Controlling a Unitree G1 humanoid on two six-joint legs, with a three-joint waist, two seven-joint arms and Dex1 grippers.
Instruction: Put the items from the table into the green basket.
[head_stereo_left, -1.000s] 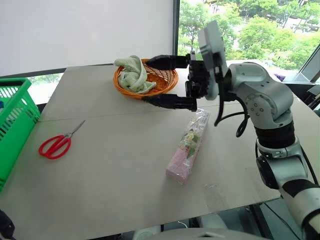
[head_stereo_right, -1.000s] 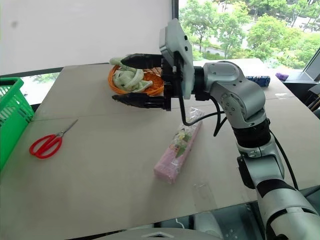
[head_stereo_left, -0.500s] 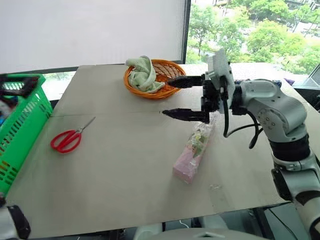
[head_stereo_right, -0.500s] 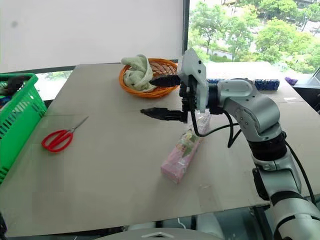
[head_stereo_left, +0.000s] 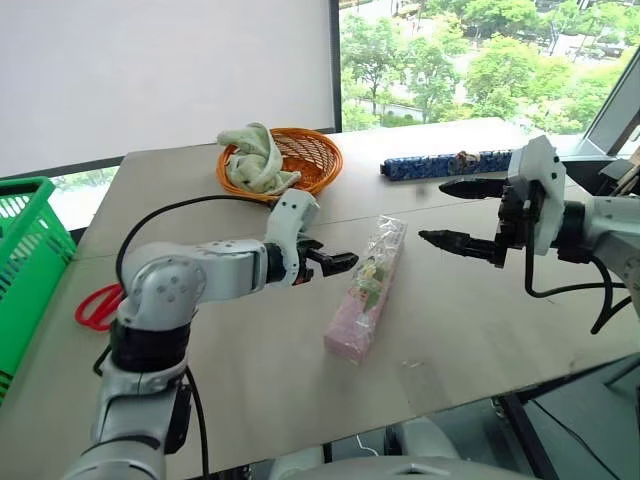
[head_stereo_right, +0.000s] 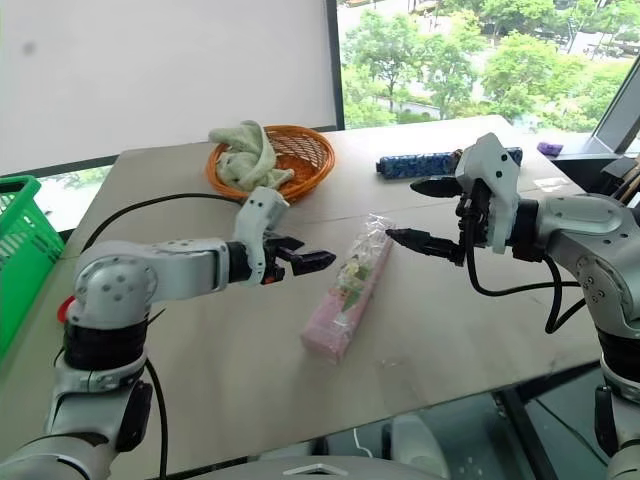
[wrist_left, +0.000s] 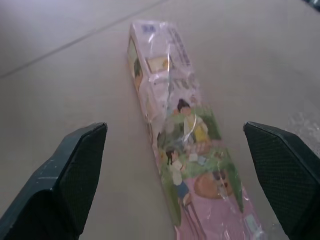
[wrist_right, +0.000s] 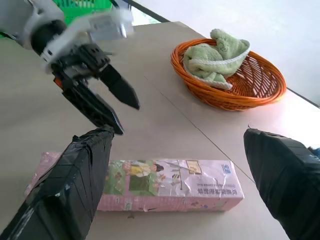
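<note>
The left claw is held wide open just left of the long pink clear-wrapped flowery packet, which lies on the flat beige bench. The right claw is spread wide, empty, right of it. The bright green lattice basket stands far left.

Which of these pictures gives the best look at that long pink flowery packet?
The left wrist view: the pink packet lies lengthwise between the open left gripper's fingers, its printed wrapper clear. The right wrist view shows it side-on. The two head views show it smaller, lying on the table.
</note>
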